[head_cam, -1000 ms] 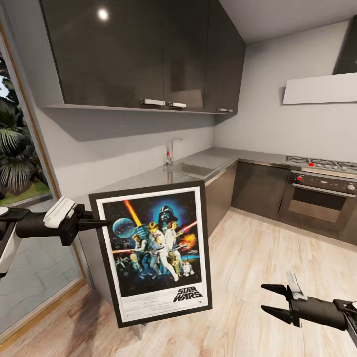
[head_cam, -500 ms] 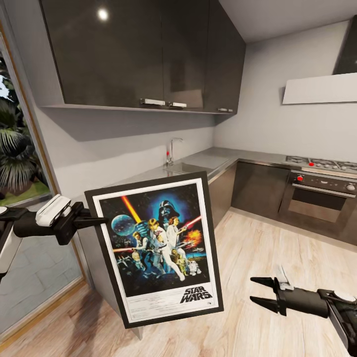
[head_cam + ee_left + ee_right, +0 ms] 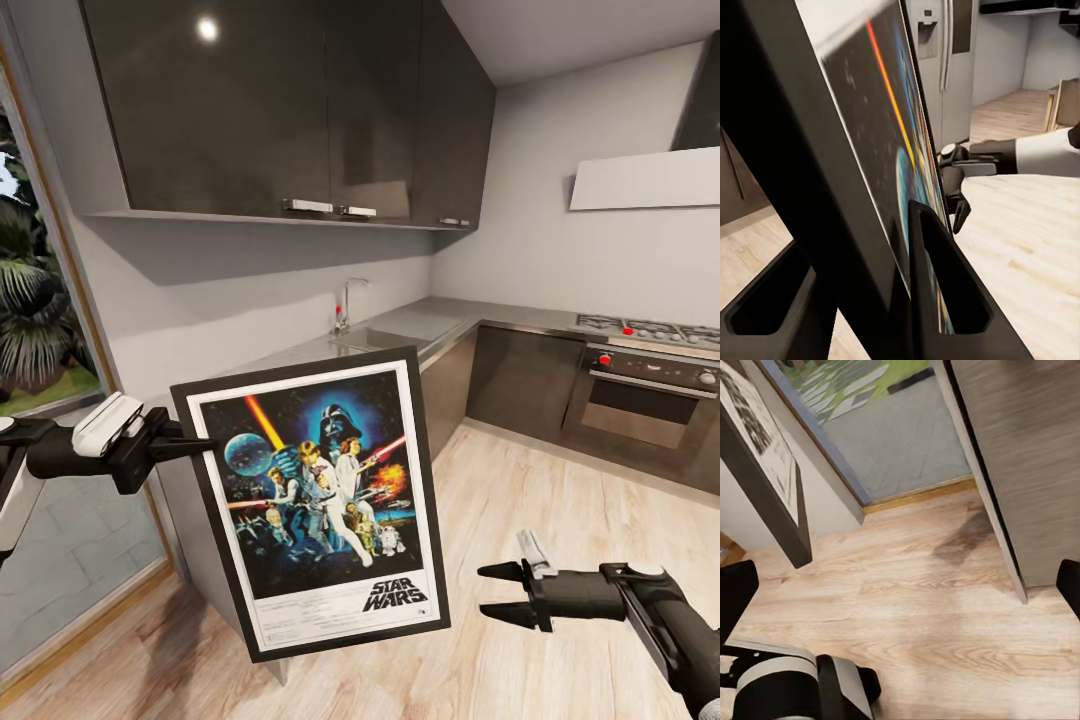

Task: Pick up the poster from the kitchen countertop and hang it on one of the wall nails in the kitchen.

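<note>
The black-framed Star Wars poster (image 3: 320, 490) hangs in the air, upright and slightly tilted, in front of the near end of the grey kitchen countertop (image 3: 440, 322). My left gripper (image 3: 203, 443) is shut on the poster's left frame edge, near the top corner. In the left wrist view the dark frame (image 3: 817, 172) runs between the two fingers (image 3: 937, 277). My right gripper (image 3: 490, 592) is open and empty, low over the floor, just right of the poster's lower right corner. That corner (image 3: 772, 487) shows in the right wrist view.
A steel sink (image 3: 378, 343) with a tap (image 3: 347, 303) sits in the countertop. Dark wall cabinets (image 3: 280, 110) hang above it. An oven and hob (image 3: 650, 380) stand at the right. A glass door (image 3: 40, 380) is at the left. Wooden floor (image 3: 520, 500) lies ahead.
The left gripper raised the poster slightly and tilted it a second ago, then held still. My right gripper has moved left, closer to the poster's lower right corner.
</note>
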`<state>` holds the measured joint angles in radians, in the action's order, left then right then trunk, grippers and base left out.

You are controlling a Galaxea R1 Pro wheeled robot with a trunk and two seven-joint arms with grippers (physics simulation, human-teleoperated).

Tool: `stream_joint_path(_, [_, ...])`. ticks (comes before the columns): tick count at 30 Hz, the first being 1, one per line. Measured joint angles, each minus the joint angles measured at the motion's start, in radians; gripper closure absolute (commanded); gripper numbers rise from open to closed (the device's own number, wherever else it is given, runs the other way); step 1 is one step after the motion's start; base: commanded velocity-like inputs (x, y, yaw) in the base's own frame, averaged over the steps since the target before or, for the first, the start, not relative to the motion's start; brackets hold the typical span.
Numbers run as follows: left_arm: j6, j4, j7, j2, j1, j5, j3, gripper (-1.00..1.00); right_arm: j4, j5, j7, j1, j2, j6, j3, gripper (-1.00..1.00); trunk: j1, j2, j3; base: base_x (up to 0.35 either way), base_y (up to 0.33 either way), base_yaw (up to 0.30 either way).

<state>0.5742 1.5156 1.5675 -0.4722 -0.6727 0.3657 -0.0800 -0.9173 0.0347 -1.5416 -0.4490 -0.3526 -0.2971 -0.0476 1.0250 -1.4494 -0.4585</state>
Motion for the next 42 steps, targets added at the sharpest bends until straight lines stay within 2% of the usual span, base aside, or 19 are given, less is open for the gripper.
stream_joint_path(4, [0.000, 0.000, 0.000, 0.000, 0.000, -0.001, 0.000, 1.00, -0.001, -0.001, -0.001, -0.008, 0.000, -0.004, 0.019, -1.00, 0.000, 0.000, 0.000, 0.000, 0.000, 0.000])
stream_joint_path(7, [0.000, 0.000, 0.000, 0.000, 0.000, -0.001, 0.000, 1.00, -0.001, -0.003, -0.002, -0.012, 0.001, -0.005, 0.062, -1.00, 0.000, 0.000, 0.000, 0.000, 0.000, 0.000])
stream_joint_path(11, [0.000, -0.001, 0.000, 0.000, 0.000, -0.001, 0.000, 1.00, -0.001, -0.003, -0.002, -0.018, 0.002, -0.013, 0.088, -1.00, 0.000, 0.000, 0.000, 0.000, 0.000, 0.000])
stream_joint_path(17, [0.000, -0.002, 0.000, 0.000, 0.000, -0.002, 0.000, 1.00, -0.002, -0.003, -0.002, -0.024, 0.003, -0.045, 0.098, -1.00, 0.000, 0.000, 0.000, 0.000, 0.000, 0.000])
stream_joint_path(24, [0.000, -0.001, 0.000, 0.000, 0.000, -0.002, 0.001, 1.00, -0.027, -0.003, -0.002, -0.026, 0.026, -0.053, 0.103, -1.00, 0.000, 0.000, 0.000, 0.000, 0.000, 0.000])
stream_joint_path(29, [0.000, -0.001, 0.000, 0.000, 0.000, -0.002, 0.000, 1.00, -0.036, -0.003, 0.000, -0.026, 0.044, -0.055, 0.146, -1.00, 0.000, 0.000, 0.000, 0.000, 0.000, 0.000])
stream_joint_path(37, [0.000, 0.000, 0.000, 0.000, 0.000, -0.002, 0.001, 1.00, -0.039, -0.003, 0.001, -0.030, 0.065, -0.076, 0.163, -1.00, 0.000, 0.000, 0.000, 0.000, 0.000, 0.000])
stream_joint_path(42, [-0.001, 0.000, 0.000, 0.000, 0.000, -0.002, 0.001, 1.00, -0.040, -0.003, 0.001, -0.032, 0.068, -0.078, 0.168, -1.00, 0.000, 0.000, 0.000, 0.000, 0.000, 0.000])
